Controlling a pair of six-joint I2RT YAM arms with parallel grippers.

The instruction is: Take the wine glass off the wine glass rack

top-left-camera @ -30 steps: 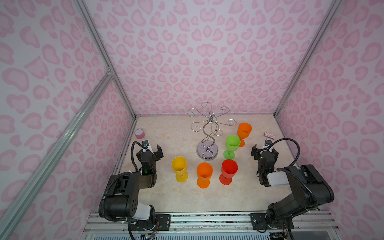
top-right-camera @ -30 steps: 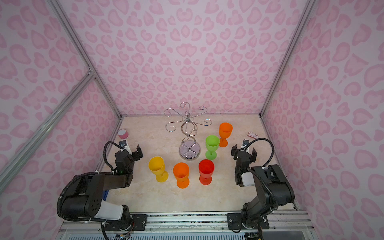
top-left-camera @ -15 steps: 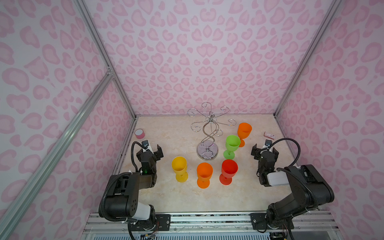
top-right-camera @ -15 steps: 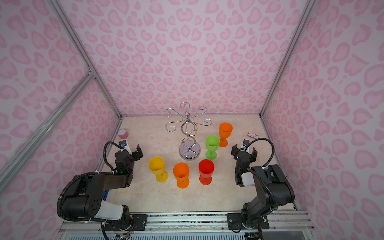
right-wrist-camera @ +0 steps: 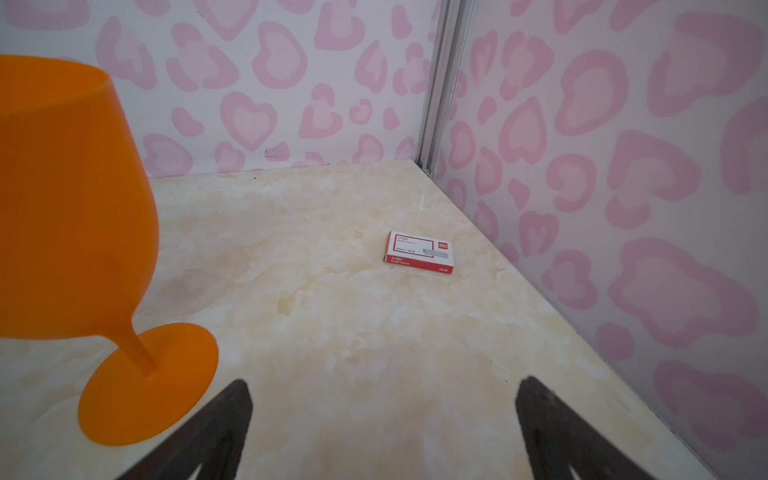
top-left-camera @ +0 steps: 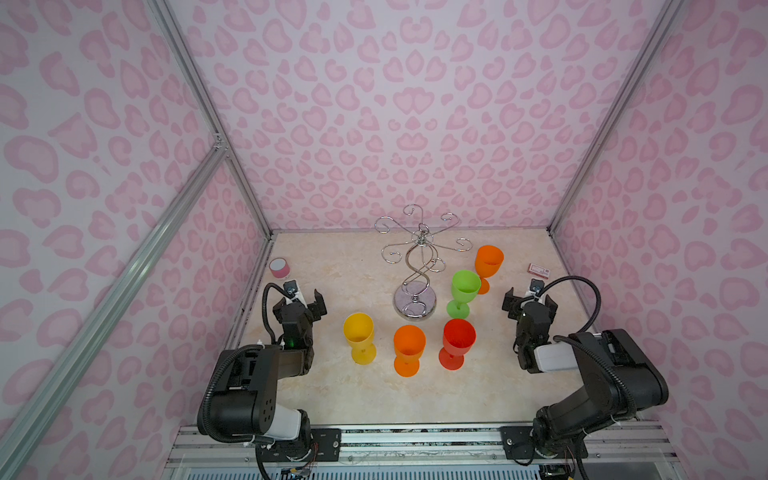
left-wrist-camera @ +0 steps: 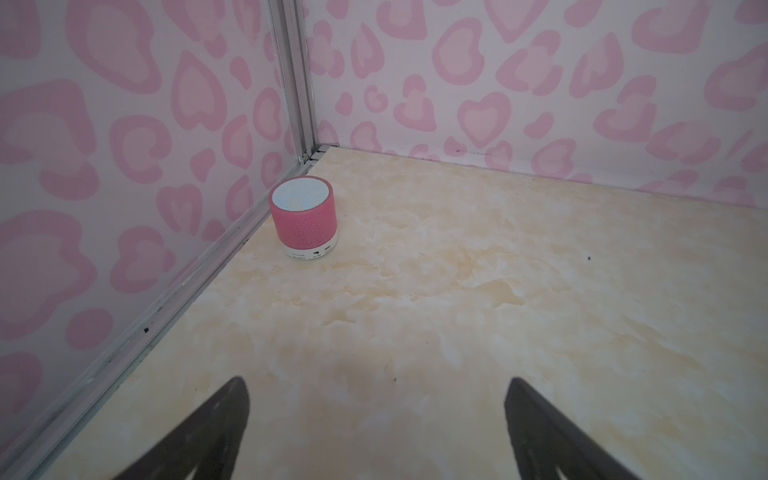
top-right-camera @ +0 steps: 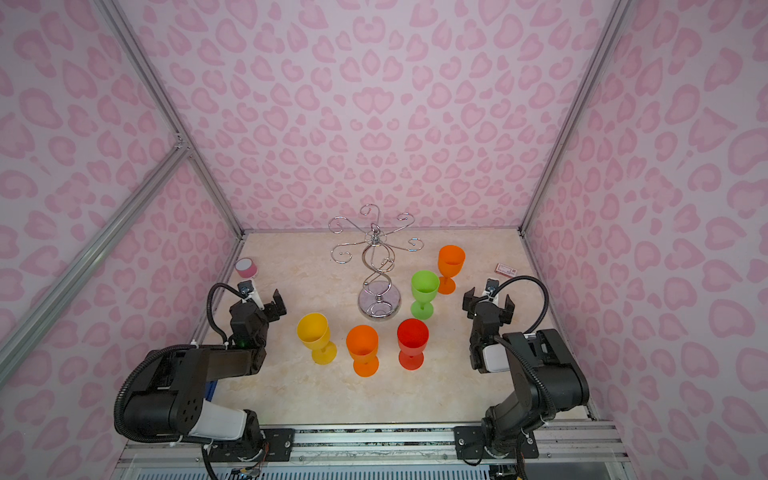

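Not much to read here tbh. The only real print is on the little red-and-white box (right-wrist-camera: 419,253) lying flat on the counter (right-wrist-camera: 374,332), mid-right of the frame in both top views. The right wrist view shows a few lines of small text on its white top, a logo in the red corner and something like "24/6" on the red front edge, all too small to be sure. The pink speaker (left-wrist-camera: 304,220), mid-left in both top views, has tiny unreadable marks on its white base band.
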